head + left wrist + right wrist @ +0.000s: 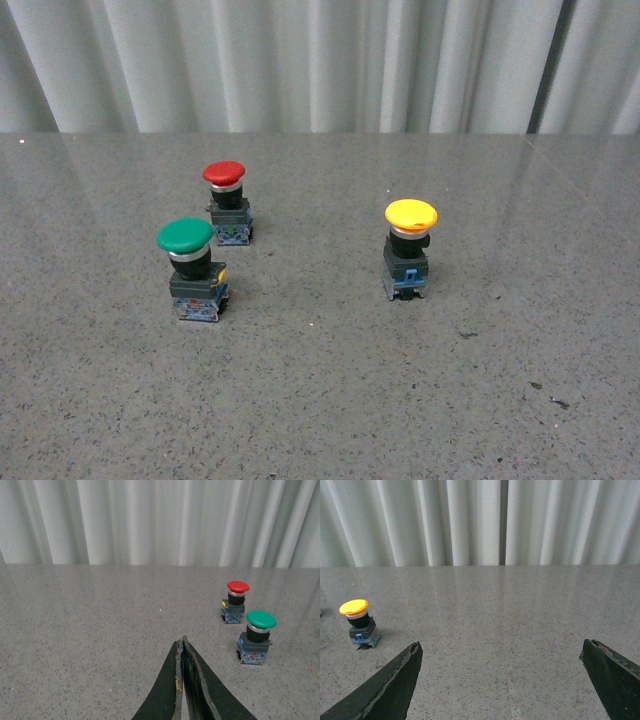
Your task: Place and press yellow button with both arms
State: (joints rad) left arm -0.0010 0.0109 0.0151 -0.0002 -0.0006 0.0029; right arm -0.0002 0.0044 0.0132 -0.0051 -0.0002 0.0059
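The yellow button [410, 247] stands upright on the grey speckled table, right of centre in the front view; it has a yellow mushroom cap, a dark body and a blue base. It also shows in the right wrist view [357, 622], well off to one side of my right gripper [501, 647], which is open wide and empty over bare table. My left gripper [182, 642] is shut with nothing in it, its black fingers pressed together over bare table. The yellow button is out of the left wrist view. Neither arm shows in the front view.
A green-capped button [193, 266] stands at front left and a red-capped one [227, 201] behind it; both show in the left wrist view, green [257, 635] and red [235, 601]. A pleated white curtain [320, 60] closes off the table's far edge.
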